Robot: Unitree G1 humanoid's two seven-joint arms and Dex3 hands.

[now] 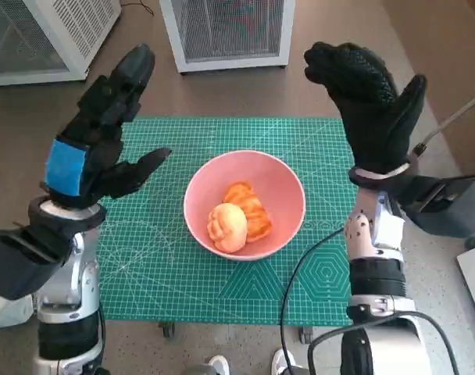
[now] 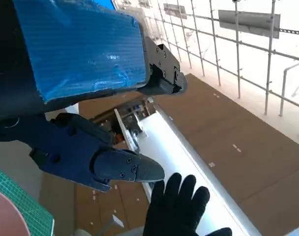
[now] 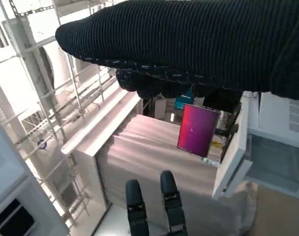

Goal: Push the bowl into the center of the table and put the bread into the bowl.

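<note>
The pink bowl [image 1: 244, 205] sits mid-frame on the green mat [image 1: 175, 258] covering the counter, rim up. Inside lie two pieces of bread [image 1: 239, 218], a round one at lower left against a ridged one. Left hand [image 1: 105, 129] and right hand [image 1: 370, 101], raised on either side, hold nothing, fingers spread.

A green cutting mat [image 1: 222, 289] covers the small table, which stands on a brown floor [image 1: 316, 86]. Beyond the mat's far edge sit two white cabinets with mesh fronts [image 1: 228, 31], one directly behind, another [image 1: 42, 35] off to its left.
</note>
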